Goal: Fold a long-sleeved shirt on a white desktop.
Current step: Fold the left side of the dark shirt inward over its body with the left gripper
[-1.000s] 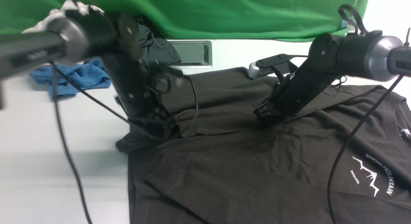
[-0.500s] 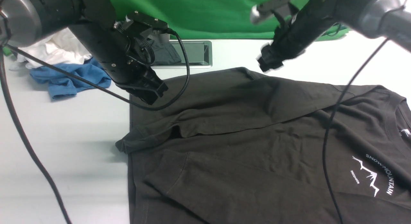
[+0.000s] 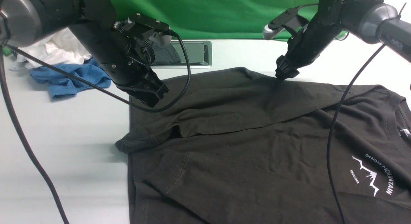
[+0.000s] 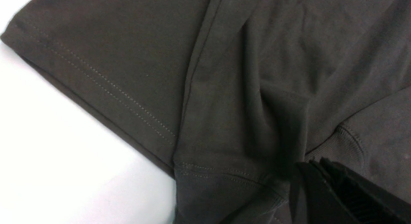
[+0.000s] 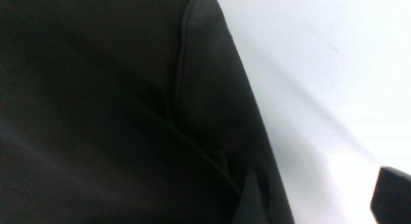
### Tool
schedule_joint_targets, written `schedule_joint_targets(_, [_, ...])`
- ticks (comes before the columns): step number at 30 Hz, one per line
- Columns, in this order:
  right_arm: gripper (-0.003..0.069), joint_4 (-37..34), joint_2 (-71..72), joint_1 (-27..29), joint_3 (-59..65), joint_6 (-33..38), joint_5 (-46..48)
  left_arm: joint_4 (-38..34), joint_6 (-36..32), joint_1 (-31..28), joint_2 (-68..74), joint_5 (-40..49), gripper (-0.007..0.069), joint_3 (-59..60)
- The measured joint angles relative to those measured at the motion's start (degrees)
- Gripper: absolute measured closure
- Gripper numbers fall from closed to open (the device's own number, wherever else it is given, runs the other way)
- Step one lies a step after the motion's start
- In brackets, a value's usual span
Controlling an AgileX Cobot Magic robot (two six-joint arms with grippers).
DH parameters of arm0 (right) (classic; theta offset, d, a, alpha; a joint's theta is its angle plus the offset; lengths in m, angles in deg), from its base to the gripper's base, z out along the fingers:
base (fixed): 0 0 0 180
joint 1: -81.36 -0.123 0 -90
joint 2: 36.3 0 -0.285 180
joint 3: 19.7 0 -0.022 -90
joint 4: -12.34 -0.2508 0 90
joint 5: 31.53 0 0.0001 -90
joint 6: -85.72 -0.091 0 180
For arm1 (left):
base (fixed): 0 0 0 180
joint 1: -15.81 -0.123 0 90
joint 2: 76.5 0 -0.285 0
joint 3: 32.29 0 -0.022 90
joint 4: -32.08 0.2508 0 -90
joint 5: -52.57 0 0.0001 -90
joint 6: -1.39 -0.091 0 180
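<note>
Two arms at long-sleeved shirt [image 3: 240,137], left gripper [image 3: 153,98] closed, right gripper [image 3: 283,73] open

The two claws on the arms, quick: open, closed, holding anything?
Left gripper: closed, holding nothing, above the long-sleeved shirt.
Right gripper: looks open, empty, at the shirt's far edge.

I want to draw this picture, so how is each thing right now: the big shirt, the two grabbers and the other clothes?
long-sleeved shirt: spread logo-up on the white desktop, one sleeve folded across its body.
left gripper: shut, empty, over the shirt's corner.
right gripper: open, empty, at the shirt's far edge.
blue garment: crumpled.
white garment: crumpled heap.
dark grey garment: bunched up, partly hidden.
</note>
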Motion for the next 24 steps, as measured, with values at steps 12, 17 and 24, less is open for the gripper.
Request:
schedule_joint_targets(12, [0.0195, -7.23, -1.53, 0.13, -0.06, 2.06, 0.27, -1.97, -0.55, 0.00, 0.00, -0.58, 0.0606, 0.00])
schedule_joint_targets(17, [0.0326, -7.40, -2.90, 0.13, -0.06, 3.12, -0.52, -2.48, -1.82, 0.00, 0.00, -0.94, 0.0606, 0.00])
schedule_joint_targets(24, [0.0597, -7.13, -3.17, 0.13, -0.06, 3.61, -3.45, -4.45, -3.09, 0.00, 0.00, -0.94, 0.0606, 0.00])
